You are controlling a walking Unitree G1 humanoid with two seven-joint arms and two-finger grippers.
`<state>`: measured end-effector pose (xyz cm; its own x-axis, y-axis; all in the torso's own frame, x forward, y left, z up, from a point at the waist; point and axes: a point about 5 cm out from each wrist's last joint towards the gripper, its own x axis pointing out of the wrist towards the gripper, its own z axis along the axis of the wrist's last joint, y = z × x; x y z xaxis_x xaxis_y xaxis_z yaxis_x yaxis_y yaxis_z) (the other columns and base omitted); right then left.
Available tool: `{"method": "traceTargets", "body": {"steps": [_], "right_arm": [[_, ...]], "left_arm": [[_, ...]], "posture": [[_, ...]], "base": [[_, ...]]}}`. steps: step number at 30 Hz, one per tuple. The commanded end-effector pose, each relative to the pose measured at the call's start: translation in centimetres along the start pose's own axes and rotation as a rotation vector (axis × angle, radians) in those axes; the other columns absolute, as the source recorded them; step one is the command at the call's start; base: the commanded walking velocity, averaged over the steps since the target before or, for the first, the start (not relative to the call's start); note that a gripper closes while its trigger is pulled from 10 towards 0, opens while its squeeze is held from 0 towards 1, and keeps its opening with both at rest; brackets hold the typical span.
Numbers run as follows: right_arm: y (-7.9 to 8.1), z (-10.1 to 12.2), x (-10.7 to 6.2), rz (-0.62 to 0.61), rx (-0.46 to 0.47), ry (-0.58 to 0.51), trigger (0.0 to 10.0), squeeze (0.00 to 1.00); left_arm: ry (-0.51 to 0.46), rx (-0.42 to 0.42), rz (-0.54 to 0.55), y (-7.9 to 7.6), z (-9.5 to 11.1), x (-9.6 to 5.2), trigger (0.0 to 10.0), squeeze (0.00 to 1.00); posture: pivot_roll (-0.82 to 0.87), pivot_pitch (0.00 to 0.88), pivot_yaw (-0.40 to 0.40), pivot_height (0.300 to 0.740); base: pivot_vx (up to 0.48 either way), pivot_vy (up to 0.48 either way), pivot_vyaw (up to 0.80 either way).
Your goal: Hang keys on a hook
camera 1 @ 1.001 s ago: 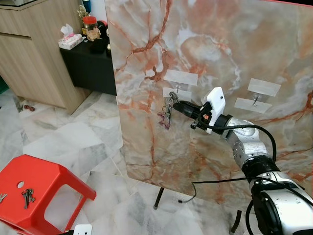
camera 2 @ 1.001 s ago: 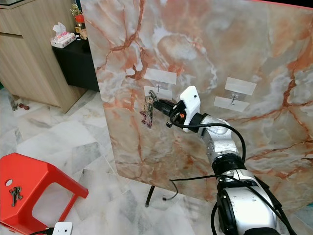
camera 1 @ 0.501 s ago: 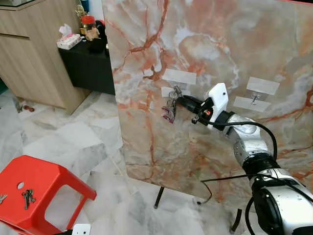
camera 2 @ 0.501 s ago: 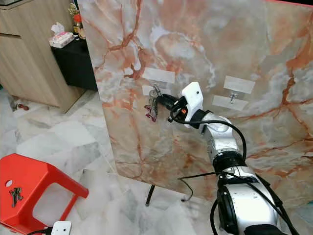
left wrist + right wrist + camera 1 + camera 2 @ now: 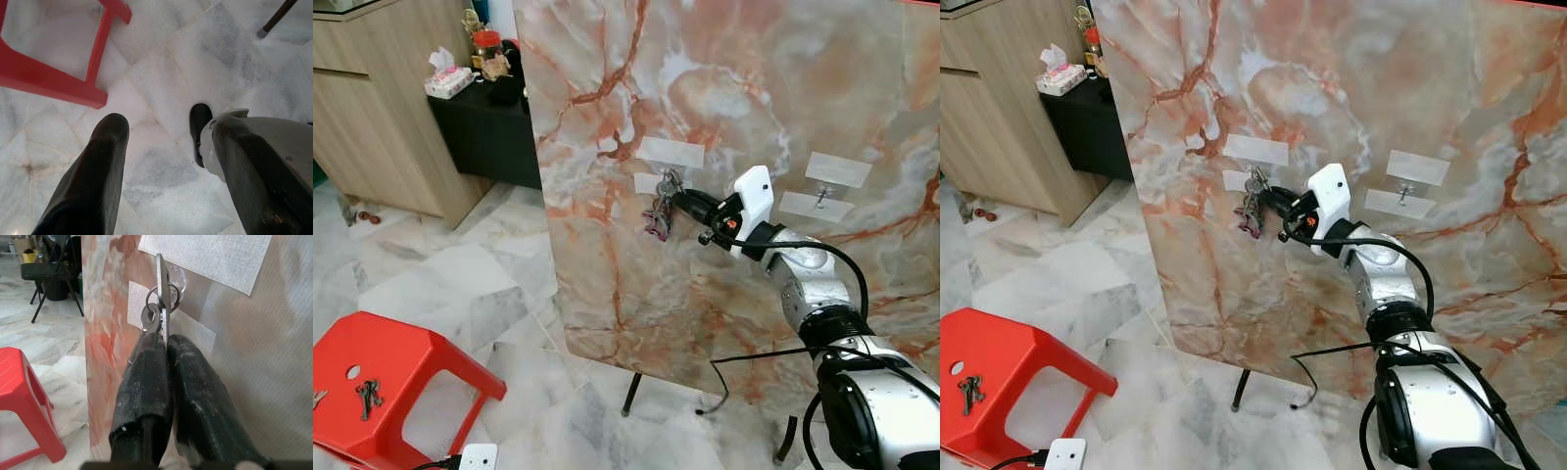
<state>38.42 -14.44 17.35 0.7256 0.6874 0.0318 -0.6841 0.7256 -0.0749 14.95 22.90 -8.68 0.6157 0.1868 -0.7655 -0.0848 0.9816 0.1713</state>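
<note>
The right gripper (image 5: 164, 340) is pinched on the keys (image 5: 659, 211), its two black fingers pressed together with a key blade and the ring standing out past the tips. It has risen over the last second: a second ago the bunch hung clearly below the left hook (image 5: 670, 178) on the marble board (image 5: 607, 117), half a second ago it was closer, and now the top of the bunch sits right at the hook. In the right wrist view the ring (image 5: 159, 296) overlaps the hook's clear backing, but I cannot tell whether the ring is over the prong or just in front of it.

The head camera has also shifted a little between frames, so part of the change is the view moving; the rise of the keys against the hook is real, though.

That puts the task in its last stage: the ring looks aligned for threading, and release should wait until it is seated.

The left gripper (image 5: 156, 142) hangs idle over the floor with fingers spread, near the red stool (image 5: 391, 377), where another bunch of keys (image 5: 367, 395) lies. A second hook (image 5: 823, 196) stands free to the right.
</note>
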Motion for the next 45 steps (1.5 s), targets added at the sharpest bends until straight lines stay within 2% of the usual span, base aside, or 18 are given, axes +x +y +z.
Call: {"method": "traceTargets", "body": {"steps": [1,14,26,34,35,36,37,38,39,45], "right_arm": [[-0.4,0.9,0.2,-0.02,-0.022,-0.017,10.0,0.0],[-0.4,1.7,0.8,-0.021,-0.036,-0.037,10.0,0.0],[-0.3,1.0,0.6,-0.029,-0.041,0.002,10.0,0.0],[-0.2,0.9,0.6,-0.005,-0.017,-0.003,10.0,0.0],[-0.2,0.9,0.6,-0.007,-0.018,-0.001,10.0,0.12],[-0.2,0.9,0.6,-0.007,-0.018,-0.001,10.0,0.12],[-0.2,0.8,0.6,-0.009,-0.015,0.002,10.0,0.49],[-0.2,0.8,0.6,-0.009,-0.012,0.004,10.0,0.77],[-0.2,0.7,0.6,-0.01,-0.013,0.005,10.0,0.87],[-0.3,0.6,0.5,-0.018,-0.015,0.013,10.0,0.87]], "left_arm": [[0.016,0.0,0.002,-0.2,-0.6,-0.2,10.0,0.0],[0.015,-0.002,0.005,-0.1,-0.4,-0.1,10.0,0.0],[0.019,-0.003,0.012,0.5,-0.7,-0.2,10.0,0.0],[0.025,-0.002,0.01,0.2,-0.6,-0.2,10.0,0.0],[0.025,-0.002,0.009,0.1,-0.6,-0.1,10.0,0.0],[0.025,-0.002,0.009,0.1,-0.6,-0.1,10.0,0.0],[0.025,-0.002,0.008,0.0,-0.5,-0.1,10.0,0.0],[0.025,-0.001,0.008,-0.1,-0.5,-0.1,10.0,0.0],[0.024,-0.001,0.008,0.0,-0.4,-0.1,10.0,0.0],[0.024,-0.001,0.011,0.4,-0.5,-0.1,10.0,0.0]], "posture": [[0.09,0.089,-0.031,0.737],[0.09,0.089,-0.032,0.737],[0.09,0.09,-0.034,0.737],[0.09,0.089,-0.033,0.737],[0.09,0.088,-0.033,0.737],[0.09,0.088,-0.033,0.737],[0.09,0.089,-0.033,0.737],[0.09,0.089,-0.034,0.737],[0.09,0.089,-0.034,0.737],[0.09,0.088,-0.032,0.737]], "base": [[0.0,0.0,0.0],[0.0,0.0,0.0],[0.0,0.0,0.0],[0.0,0.0,0.0],[0.0,0.0,0.0],[0.0,0.0,0.0],[0.0,0.0,0.0],[0.0,0.0,0.0],[0.0,0.0,0.0],[0.0,0.0,0.0]]}}
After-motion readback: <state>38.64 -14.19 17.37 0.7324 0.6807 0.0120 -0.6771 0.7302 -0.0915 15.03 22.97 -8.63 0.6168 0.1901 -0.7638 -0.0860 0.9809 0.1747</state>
